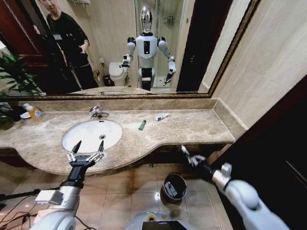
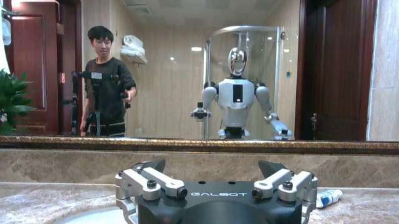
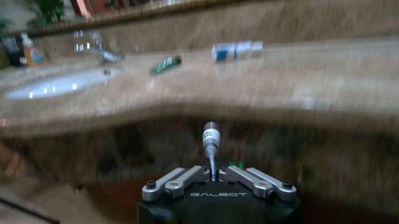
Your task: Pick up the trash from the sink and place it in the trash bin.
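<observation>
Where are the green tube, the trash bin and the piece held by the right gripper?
green tube point(image 1: 142, 125): head view, middle of its body, on the counter.
trash bin point(image 1: 183, 180): head view, shiny rim.
held piece point(image 3: 210, 136): right wrist view, upper end above the right gripper point(image 3: 212, 176).

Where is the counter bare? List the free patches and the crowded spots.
Free: beige marble counter from the white-and-blue tube to the right wall; also between white oval sink and small green tube. Crowded: counter's far left end, by the orange soap bottle and the plant.
</observation>
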Motion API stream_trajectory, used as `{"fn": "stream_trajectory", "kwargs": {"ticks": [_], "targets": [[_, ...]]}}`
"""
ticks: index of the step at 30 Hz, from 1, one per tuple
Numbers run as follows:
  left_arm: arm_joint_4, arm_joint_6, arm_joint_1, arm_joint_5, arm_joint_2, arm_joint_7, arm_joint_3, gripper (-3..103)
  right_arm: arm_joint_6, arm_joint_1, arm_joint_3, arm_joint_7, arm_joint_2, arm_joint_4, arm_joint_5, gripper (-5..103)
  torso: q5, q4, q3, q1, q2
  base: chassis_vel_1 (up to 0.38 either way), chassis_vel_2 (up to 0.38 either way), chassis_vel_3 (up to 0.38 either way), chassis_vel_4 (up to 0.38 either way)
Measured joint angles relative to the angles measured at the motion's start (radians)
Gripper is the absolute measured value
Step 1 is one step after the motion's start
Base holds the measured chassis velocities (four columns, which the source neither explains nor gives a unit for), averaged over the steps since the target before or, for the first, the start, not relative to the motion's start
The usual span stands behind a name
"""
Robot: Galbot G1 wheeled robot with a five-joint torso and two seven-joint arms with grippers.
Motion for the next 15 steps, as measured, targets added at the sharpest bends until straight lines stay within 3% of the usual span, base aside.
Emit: {"fn": "stream_trajectory", "kwargs": {"ticks": [5,15], "targets": [[0.000,0.000,0.000,0.000,0.000,0.000,0.000,100,0.082,0.001,-0.055,0.002,0.097,-0.123,-0.121,2,0.0003,0.0000,0.000,0.000,0.000,0.000,0.000,0.000,0.000],[0.000,0.000,0.000,0.000,0.000,0.000,0.000,100,0.128,0.144,-0.111,0.093,0.209,-0.364,-0.237,2,0.0002,0.0003,0.000,0.000,0.000,0.000,0.000,0.000,0.000]]}}
